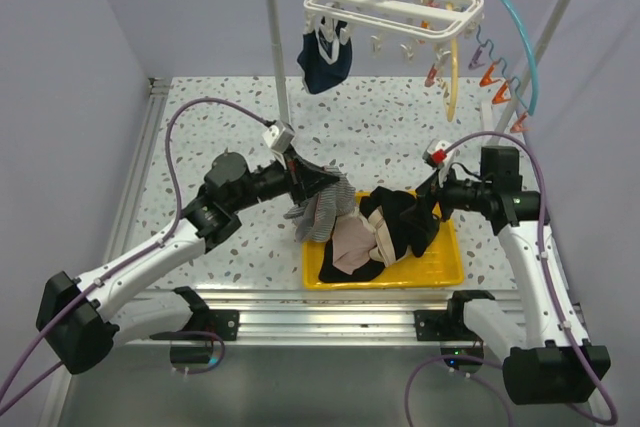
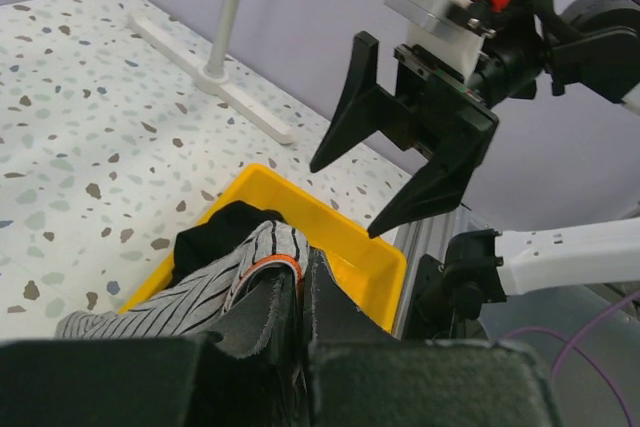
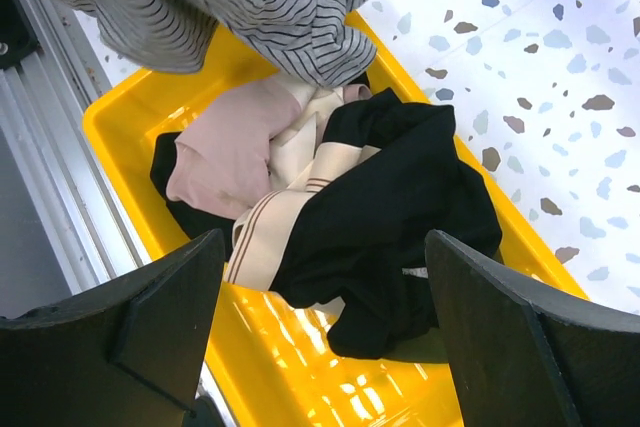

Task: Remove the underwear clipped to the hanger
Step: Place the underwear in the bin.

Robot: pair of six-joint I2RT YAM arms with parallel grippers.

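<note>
- The yellow tray (image 1: 438, 269) lies at the near edge of the speckled table (image 1: 400, 127), its near rim just beside the aluminium rail (image 1: 330, 319). Behind the tray the table is open up to the rack post (image 1: 273, 47). A wall (image 1: 70, 97) closes off the side well left of the tray.
- Left gripper (image 1: 330, 187): above the tray's left rear corner, jaws pinched tight on the grey striped underwear (image 1: 325, 217), which hangs down over that corner.
- Right gripper (image 1: 430, 205): above the tray's right half, jaws spread wide with nothing between them (black cloth lies just below).
- Counted: two grippers, one tray, one striped piece in the grip, and one navy underwear (image 1: 325, 59) clipped to the white clip hanger (image 1: 395, 2) high behind the tray.
- In the tray, black underwear (image 3: 400, 197), pale pink underwear (image 3: 225, 152) and cream cloth with brown stripes (image 3: 290, 212) are heaped together and touching. I cannot tell whether the black is one piece or two.
- Only the overhead view shows the hanger and the navy piece. The left wrist view shows the right gripper from outside, its fingers well apart. The right wrist view shows the bare yellow floor at the tray's right end.
</note>
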